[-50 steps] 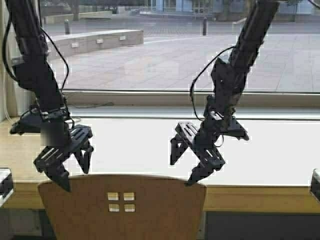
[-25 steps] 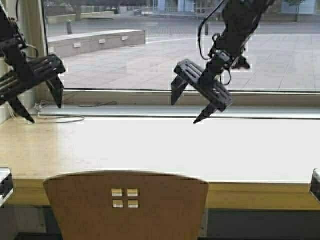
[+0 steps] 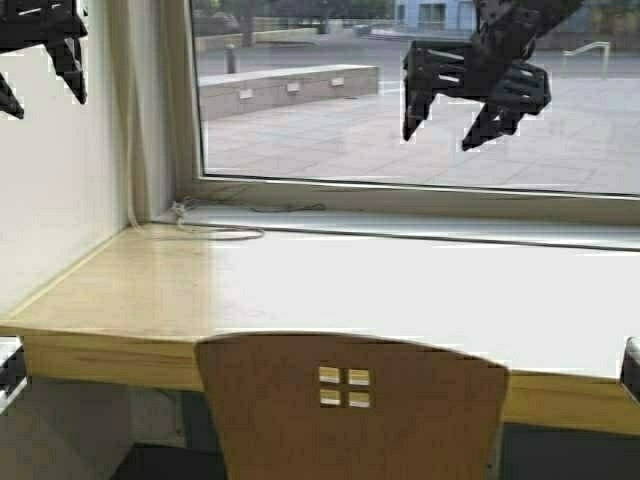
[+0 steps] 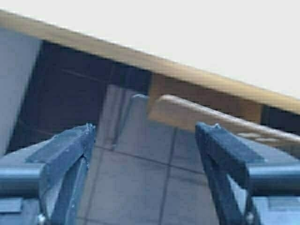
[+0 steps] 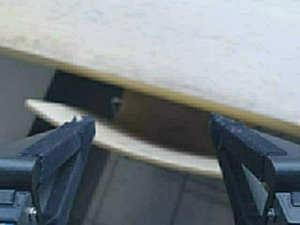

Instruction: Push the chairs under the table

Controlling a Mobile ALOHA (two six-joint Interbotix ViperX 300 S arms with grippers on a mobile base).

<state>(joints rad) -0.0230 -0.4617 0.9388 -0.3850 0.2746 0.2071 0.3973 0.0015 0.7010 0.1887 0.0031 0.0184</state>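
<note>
While both arms are raised high above the work, the left gripper (image 3: 40, 40) sits at the upper left corner of the high view, in front of the pale wall (image 3: 60, 200), only partly in frame; its own wrist view shows its two fingers (image 4: 65, 154) spread wide with nothing between them, only tiled floor (image 4: 140, 187) below. Beside the wall, a thin cable (image 3: 215, 230) lies looped on the back corner of the table (image 3: 130, 290), near the window frame (image 3: 400, 190). The table runs across the whole high view, glossy and pale on top with a thick yellowish wooden front edge. One chair (image 3: 350, 410) stands at the near edge, a little right of the table's left end, its light brown backrest upright with four small square holes (image 3: 344, 387) near the top; the backrest rises just above the table's front edge and covers part of it, so how far the seat reaches beneath cannot be told from here. In the wrist views the top of the backrest lies close along the table edge. Farther right, the right gripper (image 3: 470, 100) hangs in front of the window, over the near edge of the table and well above the chair, its fingers (image 5: 61, 150) set wide apart and holding nothing. Outside the glass lies a paved plaza (image 3: 450, 140) with a low concrete bench (image 3: 285, 88).
</note>
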